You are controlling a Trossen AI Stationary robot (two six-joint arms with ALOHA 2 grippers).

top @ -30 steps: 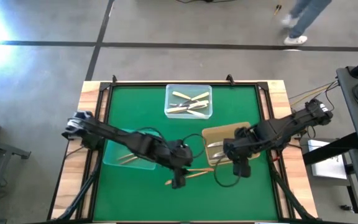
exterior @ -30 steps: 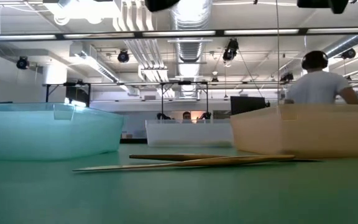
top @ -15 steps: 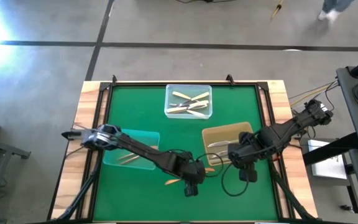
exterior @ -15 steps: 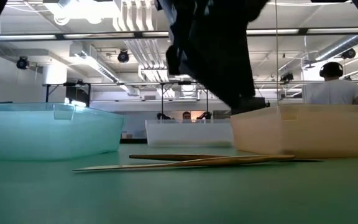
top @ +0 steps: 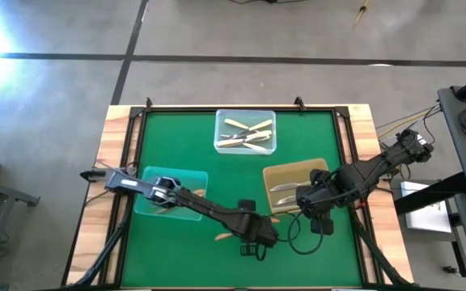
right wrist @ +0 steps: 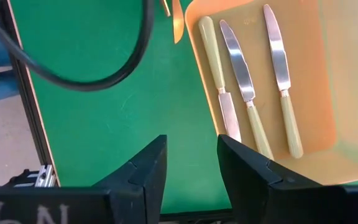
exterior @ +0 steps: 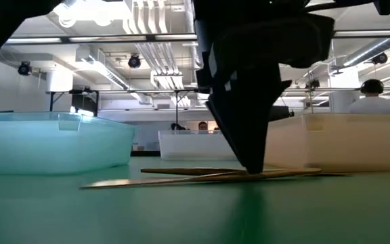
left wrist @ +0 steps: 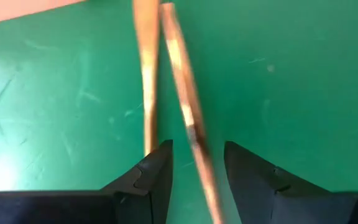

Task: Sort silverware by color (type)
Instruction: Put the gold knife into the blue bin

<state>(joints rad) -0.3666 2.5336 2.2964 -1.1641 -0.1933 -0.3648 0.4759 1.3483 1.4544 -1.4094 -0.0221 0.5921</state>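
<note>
The left gripper (left wrist: 194, 165) is down at mat level over two coppery gold utensils (left wrist: 166, 81) lying crossed on the green mat (top: 168, 242), its fingers spread apart with one utensil running between them and the other just outside one finger. In the low view the gripper tip is seen touching down right on the pair. The rest of the silverware is already spread across trays: cream-white pieces in the clear tray (top: 245, 132) at the far edge, silver-bladed knives (right wrist: 247, 93) in the amber tray (top: 296, 187), something gold in the bluish tray (top: 171, 194).

The right gripper (right wrist: 188, 165) is parked beside the amber tray, fingers held apart, nothing in them.

Risk here, as a guess: since the two gold pieces cross so close together, both could get pinched, or the second one dragged or flicked sideways. A thin flat handle on the mat could also just be slid over and missed.
</note>
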